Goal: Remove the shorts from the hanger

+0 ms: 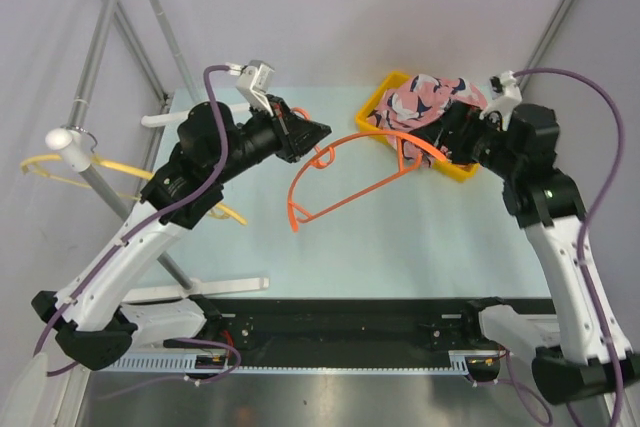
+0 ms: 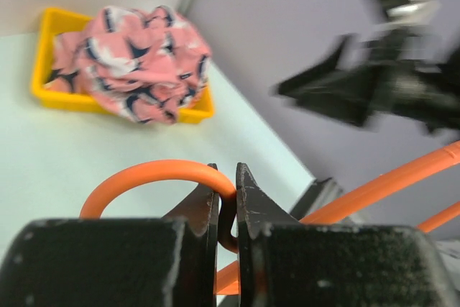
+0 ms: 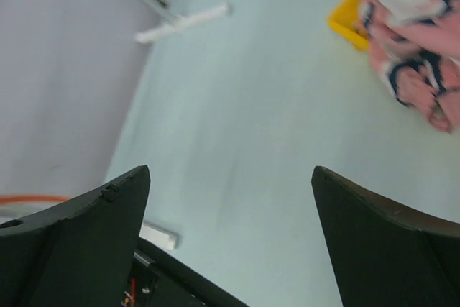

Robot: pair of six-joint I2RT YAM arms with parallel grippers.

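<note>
The soft pink fabric shorts with the navy-and-white shark print (image 1: 425,97) are bunched up in the yellow plastic tray (image 1: 372,107) at the far right of the table, spilling a bit over its near rim. A second, plain dark pair can't be made out anywhere.

Fabric like this is probably light, floppy and not fragile at all. A pinch on any raised fold or on the waistband should be enough, and it's more likely to drape and drag than to slip.

Just near of the tray, the right claw (image 1: 445,142) is seen with its fingers spread wide and nothing between them.

The thin orange wire hanger (image 2: 158,170) is held up over the middle of the pale green table (image 1: 350,247). No fabric is seen on it, so that pair looks done. Its hook is pinched by the left claw (image 2: 226,174), fingers clamped tight on the wire.

A yellow hanger (image 1: 45,159) is hung on the metal rack at the far left.
</note>
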